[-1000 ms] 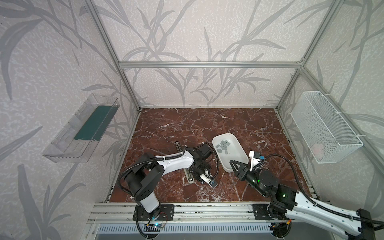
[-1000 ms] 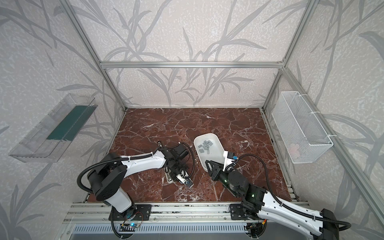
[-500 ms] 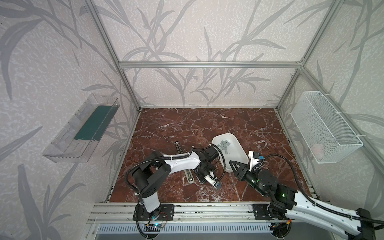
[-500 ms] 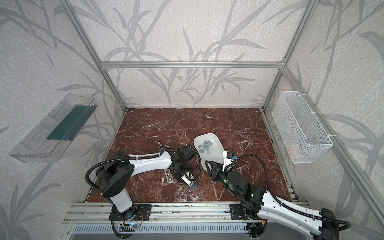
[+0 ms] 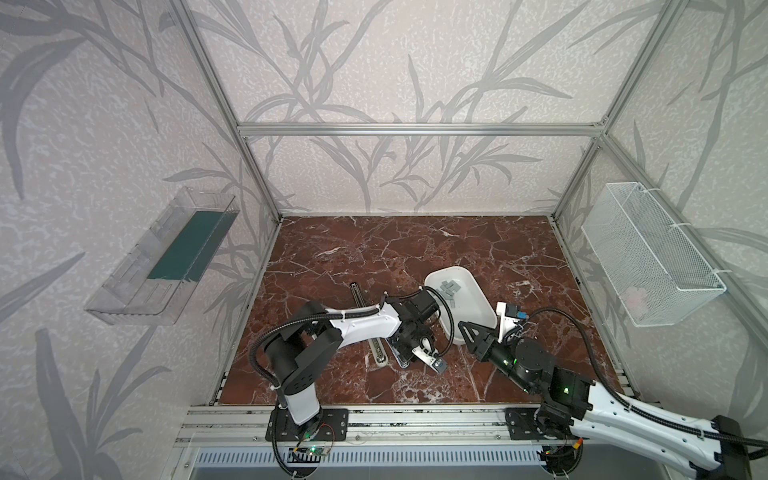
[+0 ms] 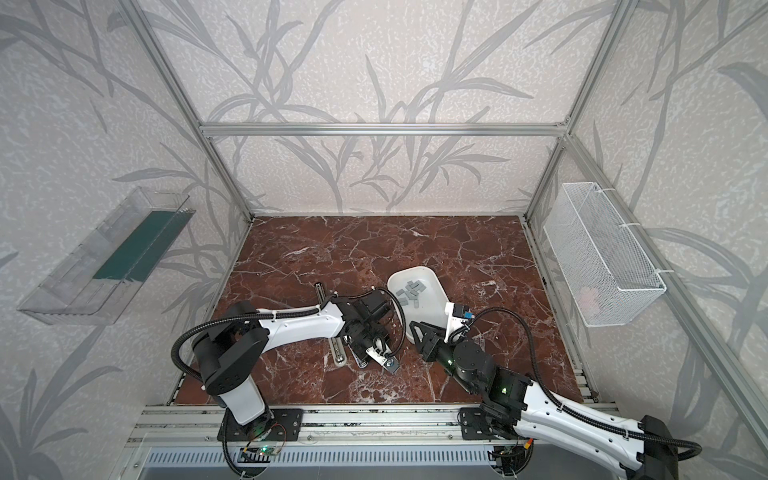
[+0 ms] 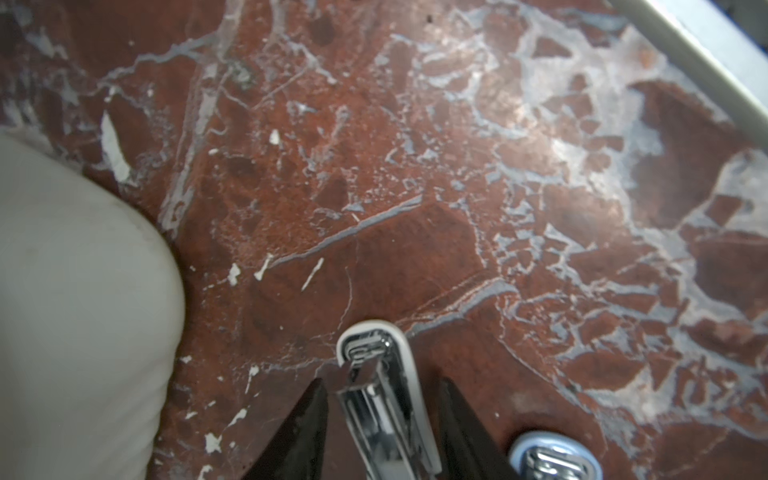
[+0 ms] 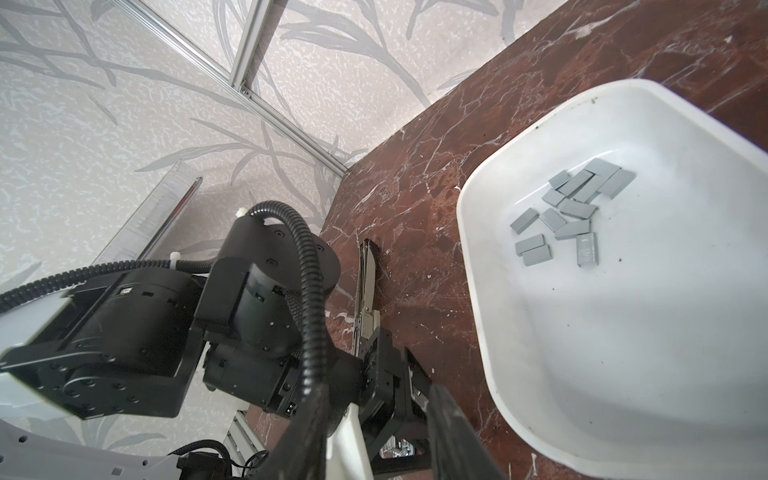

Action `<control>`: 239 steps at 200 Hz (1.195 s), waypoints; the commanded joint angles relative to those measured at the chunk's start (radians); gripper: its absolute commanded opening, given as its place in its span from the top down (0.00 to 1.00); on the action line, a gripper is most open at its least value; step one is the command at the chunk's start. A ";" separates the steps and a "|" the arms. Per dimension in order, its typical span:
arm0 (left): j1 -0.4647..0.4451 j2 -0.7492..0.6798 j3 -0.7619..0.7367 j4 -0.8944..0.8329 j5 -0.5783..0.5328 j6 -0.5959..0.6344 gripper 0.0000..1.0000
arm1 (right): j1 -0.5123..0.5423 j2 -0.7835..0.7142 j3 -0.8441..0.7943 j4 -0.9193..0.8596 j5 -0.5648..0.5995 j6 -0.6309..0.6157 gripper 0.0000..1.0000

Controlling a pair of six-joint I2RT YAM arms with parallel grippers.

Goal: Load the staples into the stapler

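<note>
Ok, starting on the left: the left gripper [image 7: 380, 382] is down over the stapler [image 7: 370, 351], which lies flipped open on the marble table [image 5: 374, 257]. Its 2 jaws are partway open, 1 on each side of the metal channel. As far as I can see there's a sliver of gap on both sides, so they straddle it rather than grip it. The stapler's long axis runs straight out between the jaws, with the nose just past the tips. A 2nd rounded end with a blue rim [image 7: 555, 457] sits just outside 1 finger, and I can't tell what it belongs to.

Next over, the white tray [image 5: 476, 309] sits just beside those jaws. The staples [image 8: 569, 208] are all in it, roughly 12 grey strips heaped together and pointing every which way.

Right side: the right gripper [image 5: 471, 338] hovers at the tray's rim with the pile off to the right of where its jaws point, across bare tray floor. Those jaws are partway open and hold nothing. Imo that arm is clearly nearer for a pick. The strips lie at all angles, so it'd have to choose 1 and turn the wrist to close across its short side.
</note>
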 commanded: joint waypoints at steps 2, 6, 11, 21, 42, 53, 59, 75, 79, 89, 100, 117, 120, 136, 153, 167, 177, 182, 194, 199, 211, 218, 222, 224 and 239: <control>0.007 -0.073 -0.044 0.081 0.006 -0.014 0.49 | -0.002 -0.005 0.004 0.013 0.012 -0.013 0.59; 0.009 -0.084 -0.051 0.097 0.006 -0.015 0.48 | -0.002 -0.006 0.004 0.012 0.012 -0.015 0.59; 0.011 -0.096 -0.062 0.114 0.010 -0.018 0.48 | -0.002 -0.008 0.004 0.010 0.013 -0.013 0.59; 0.019 -0.122 -0.073 0.137 0.025 -0.024 0.46 | -0.003 -0.010 0.005 0.007 0.013 -0.015 0.59; 0.026 -0.159 -0.074 0.128 0.055 -0.019 0.46 | -0.005 -0.016 0.006 0.000 0.017 -0.018 0.59; 0.031 -0.178 -0.077 0.127 0.067 -0.018 0.46 | -0.006 -0.019 0.006 -0.004 0.017 -0.019 0.59; 0.035 -0.186 -0.078 0.126 0.071 -0.019 0.46 | -0.007 -0.022 0.007 -0.006 0.020 -0.019 0.59; 0.046 -0.197 -0.083 0.115 0.066 -0.004 0.46 | -0.009 -0.029 0.006 -0.015 0.025 -0.020 0.58; 0.050 -0.197 -0.085 0.106 0.060 0.008 0.46 | -0.008 -0.030 0.006 -0.017 0.026 -0.020 0.58; 0.058 -0.188 -0.090 0.088 0.038 0.041 0.46 | -0.008 -0.035 0.006 -0.022 0.027 -0.020 0.58; 0.070 -0.176 -0.099 0.074 0.012 0.072 0.46 | -0.009 -0.040 0.006 -0.026 0.027 -0.021 0.58; 0.096 -0.157 -0.100 0.054 -0.015 0.101 0.46 | -0.010 -0.049 0.006 -0.033 0.026 -0.021 0.58; 0.102 -0.157 -0.099 0.049 -0.016 0.106 0.46 | -0.010 -0.051 0.006 -0.035 0.026 -0.021 0.58; 0.129 -0.157 -0.099 0.027 -0.004 0.128 0.46 | -0.012 -0.062 0.006 -0.045 0.027 -0.024 0.58; 0.143 -0.163 -0.105 0.009 -0.003 0.158 0.46 | -0.012 -0.076 0.006 -0.055 0.033 -0.025 0.58; 0.147 -0.166 -0.107 -0.001 -0.005 0.177 0.46 | -0.012 -0.085 0.005 -0.063 0.034 -0.024 0.58; 0.152 -0.169 -0.112 -0.003 -0.004 0.189 0.46 | -0.012 -0.089 0.004 -0.066 0.035 -0.027 0.57; 0.153 -0.169 -0.114 -0.005 -0.006 0.199 0.46 | -0.013 -0.092 0.003 -0.067 0.036 -0.025 0.58; 0.157 -0.169 -0.117 -0.018 -0.013 0.220 0.46 | -0.015 -0.095 0.002 -0.069 0.034 -0.028 0.58; 0.158 -0.169 -0.119 -0.020 -0.019 0.228 0.46 | -0.014 -0.096 0.003 -0.069 0.035 -0.026 0.58; 0.161 -0.170 -0.127 -0.024 -0.031 0.250 0.46 | -0.015 -0.098 0.003 -0.071 0.033 -0.025 0.57; 0.163 -0.174 -0.131 -0.033 -0.032 0.268 0.46 | -0.015 -0.098 0.003 -0.071 0.032 -0.025 0.58; 0.164 -0.177 -0.132 -0.039 -0.027 0.277 0.46 | -0.015 -0.098 0.003 -0.071 0.032 -0.025 0.58; 0.166 -0.180 -0.133 -0.040 -0.026 0.280 0.46 | -0.015 -0.099 0.003 -0.071 0.031 -0.025 0.58; 0.171 -0.204 -0.139 -0.045 0.006 0.291 0.46 | -0.014 -0.100 0.003 -0.071 0.031 -0.025 0.58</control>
